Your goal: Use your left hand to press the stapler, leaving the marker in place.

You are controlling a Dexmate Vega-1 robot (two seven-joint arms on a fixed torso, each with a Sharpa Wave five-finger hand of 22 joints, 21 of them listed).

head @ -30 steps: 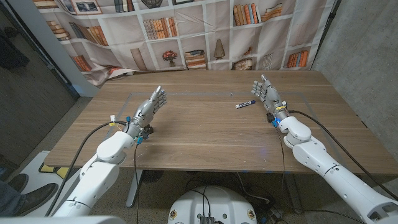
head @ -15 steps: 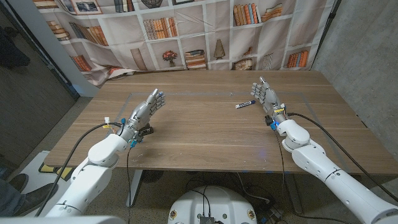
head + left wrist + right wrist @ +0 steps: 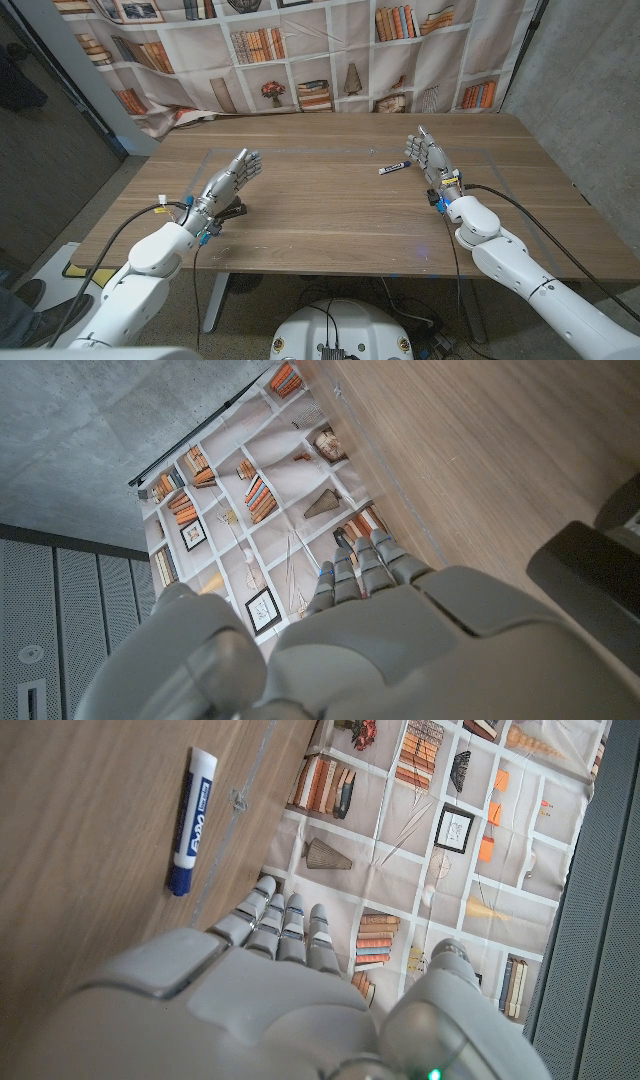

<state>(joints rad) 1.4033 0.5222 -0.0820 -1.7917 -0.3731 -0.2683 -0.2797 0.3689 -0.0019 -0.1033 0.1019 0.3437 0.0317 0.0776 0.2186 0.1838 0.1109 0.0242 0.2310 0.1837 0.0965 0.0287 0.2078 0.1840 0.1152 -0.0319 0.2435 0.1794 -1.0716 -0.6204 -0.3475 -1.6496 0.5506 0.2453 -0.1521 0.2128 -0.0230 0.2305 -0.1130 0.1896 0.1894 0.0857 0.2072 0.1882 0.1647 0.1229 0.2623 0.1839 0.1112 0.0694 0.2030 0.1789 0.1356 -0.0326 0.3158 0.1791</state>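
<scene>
On the near left of the bench (image 3: pixel 330 215), the left robot hand (image 3: pixel 228 178) hangs with its fingers stretched out and apart, holding nothing. Over the last second it has drawn back and slid outward, toward the bench's left edge, and the forearm behind it has swung wider too. The black stapler (image 3: pixel 230 211) lies just behind the hand's heel, close under the wrist; from the left wrist view a dark blocky shape (image 3: pixel 600 575) sits beside the hand, which I take to be the same stapler. So the hand's fingers now reach past the stapler rather than over it, and nothing presses on it yet. My guess is the arm is lining itself up, and the hand will need to come back over the stapler's top before it can push down.

Across the bench, the right robot hand (image 3: pixel 428 155) stands on edge with fingers straight and spread, empty as well. It has barely shifted compared with the earlier frames, perhaps a touch nearer the robot. The blue-and-white marker (image 3: pixel 394 167) lies flat just beside it, on the inner side, apart from the fingers; the right wrist view shows it (image 3: pixel 190 820) lying alone on the wood. It sits where it did a second ago, well apart from the left hand's work, which suits the task. Behind the bench hangs a bookshelf-printed backdrop (image 3: pixel 300 50).
</scene>
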